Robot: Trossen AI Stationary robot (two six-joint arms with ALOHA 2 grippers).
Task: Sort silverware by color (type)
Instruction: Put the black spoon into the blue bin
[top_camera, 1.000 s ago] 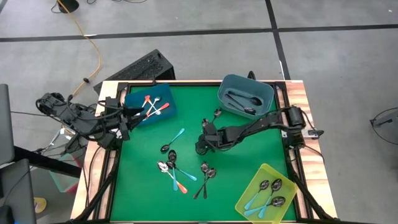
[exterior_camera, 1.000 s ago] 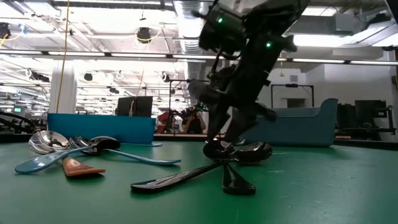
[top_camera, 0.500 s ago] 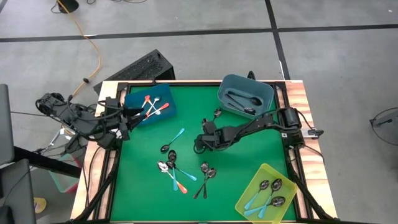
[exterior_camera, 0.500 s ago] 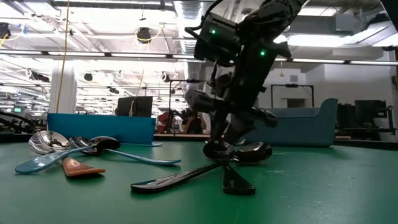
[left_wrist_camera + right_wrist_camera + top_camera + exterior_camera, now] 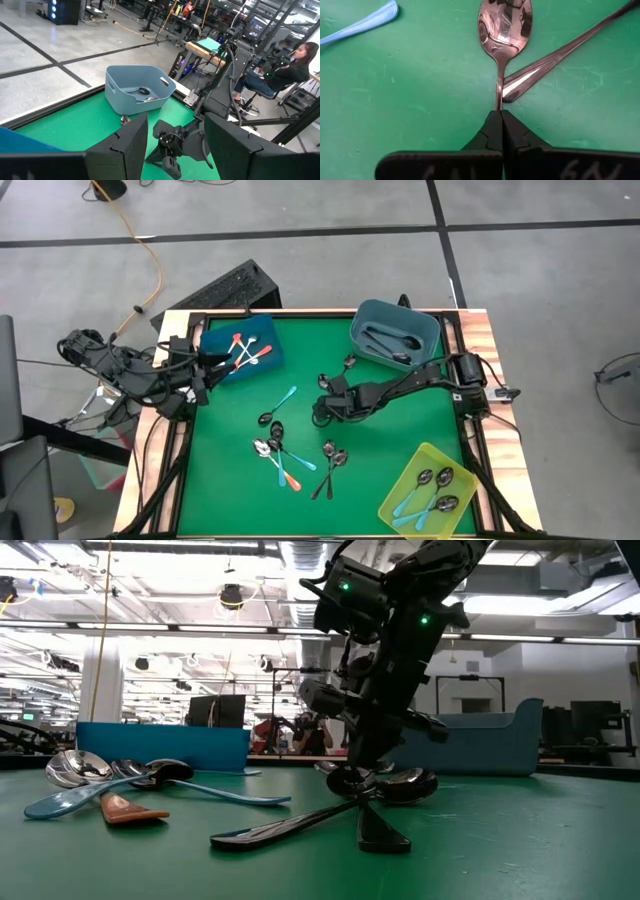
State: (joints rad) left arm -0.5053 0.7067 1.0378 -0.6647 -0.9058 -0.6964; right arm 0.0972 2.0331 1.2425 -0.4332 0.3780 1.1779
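Observation:
My right gripper (image 5: 321, 414) is low over the middle of the green mat (image 5: 400, 430), shut on a plain metal spoon (image 5: 505, 22) that lies on the mat. A second metal handle (image 5: 560, 50) crosses beside it, and a light blue handle (image 5: 360, 25) lies farther off. Loose silverware lies toward the near left (image 5: 277, 452) and near middle (image 5: 333, 452). My left gripper (image 5: 175, 140) hangs open by the blue bin (image 5: 240, 345) at the table's left edge. My right gripper pinches the metal spoon's thin handle (image 5: 498, 102) between its two fingertips, a little behind the bowl. The fingers come from above, slanting, and lie along the handle, hiding the rest of it. The bowl rests on the mat.
The blue bin at the far left holds orange-red spoons. A grey-blue bin (image 5: 395, 335) at the far right holds dark spoons, and a yellow-green bin (image 5: 430, 490) at the near right holds light blue ones. Two dark spoons (image 5: 348, 363) lie near the grey-blue bin. A person (image 5: 295, 65) sits beyond the table.
My right gripper has drawn its fingers together low over the mat and rolled a little at the wrist, staying at the same spot. The spoon at my right gripper has shifted a little to the left; the other spoons on the mat have kept their places.

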